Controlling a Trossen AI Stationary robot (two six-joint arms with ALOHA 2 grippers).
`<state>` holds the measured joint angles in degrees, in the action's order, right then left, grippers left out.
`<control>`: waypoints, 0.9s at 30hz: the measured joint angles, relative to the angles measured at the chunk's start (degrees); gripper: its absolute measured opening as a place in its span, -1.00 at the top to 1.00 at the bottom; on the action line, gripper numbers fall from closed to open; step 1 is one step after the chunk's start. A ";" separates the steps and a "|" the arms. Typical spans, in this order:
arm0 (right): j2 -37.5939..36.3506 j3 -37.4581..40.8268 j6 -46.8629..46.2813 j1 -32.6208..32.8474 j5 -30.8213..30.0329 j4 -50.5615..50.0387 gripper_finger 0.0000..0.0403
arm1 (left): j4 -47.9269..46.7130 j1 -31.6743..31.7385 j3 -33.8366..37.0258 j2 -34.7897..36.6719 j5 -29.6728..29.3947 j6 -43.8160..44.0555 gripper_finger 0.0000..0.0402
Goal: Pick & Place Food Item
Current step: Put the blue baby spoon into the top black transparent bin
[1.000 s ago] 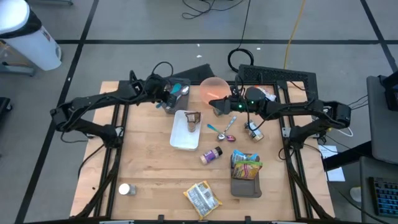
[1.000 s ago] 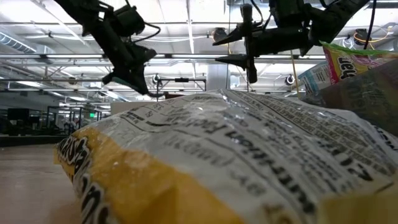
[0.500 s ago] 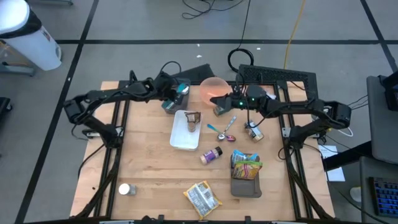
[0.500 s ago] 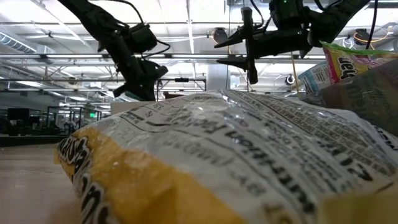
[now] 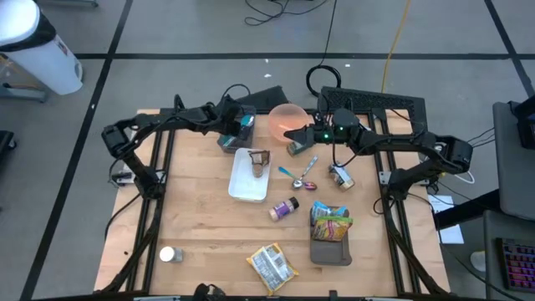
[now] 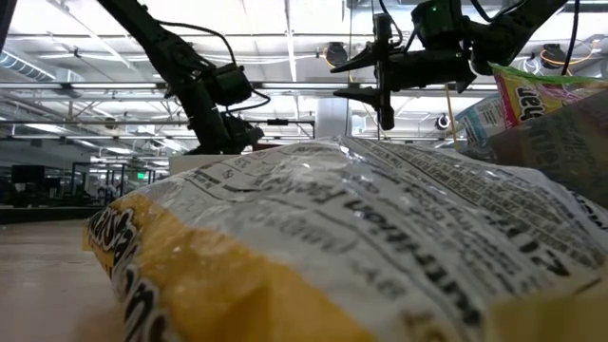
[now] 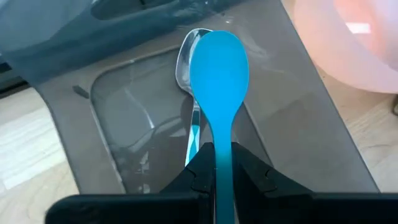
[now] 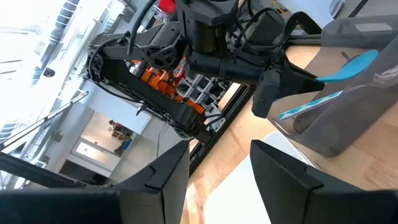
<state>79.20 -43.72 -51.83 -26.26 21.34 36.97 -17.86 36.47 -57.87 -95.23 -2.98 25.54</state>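
My left gripper point(image 7: 216, 149) is shut on a blue spoon point(image 7: 217, 68) and hovers over a grey bin point(image 7: 292, 124) at the table's far side. A silver spoon point(image 7: 185, 56) lies inside the bin. In the high view this gripper point(image 5: 236, 127) stands just left of the pink bowl point(image 5: 288, 117). My right gripper point(image 8: 217, 155) is open and holds nothing. It hangs level near the bowl point(image 5: 292, 142), pointing toward the left arm. A brown food piece point(image 5: 260, 161) lies in a white tray point(image 5: 244, 188). My left gripper pinches the blue spoon's handle point(image 7: 217, 134) between its two fingers, which run along the handle. It slants down from the table's left side. The spoon's bowl point(image 8: 357, 62) sticks out past the fingertips, lifted over the grey bin.
Two spoons point(image 5: 303, 171) and a small jar point(image 5: 341, 176) lie right of the white tray. A spice bottle point(image 5: 284, 209), a grey bin with candy bags point(image 5: 330, 226), a chip bag point(image 5: 272, 266) and a white jar point(image 5: 167, 253) sit nearer the front edge.
My left gripper has carried the blue spoon down and toward the table's right, closer to the grey bin. It has stayed shut on the handle.
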 joint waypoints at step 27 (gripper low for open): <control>0.00 0.02 0.04 0.09 0.00 -2.16 0.21 | 5.24 0.68 -0.04 -5.70 -0.04 1.17 0.86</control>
<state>79.20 -43.70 -51.79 -26.17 21.34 34.80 -12.62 37.15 -57.91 -100.92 -3.03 26.70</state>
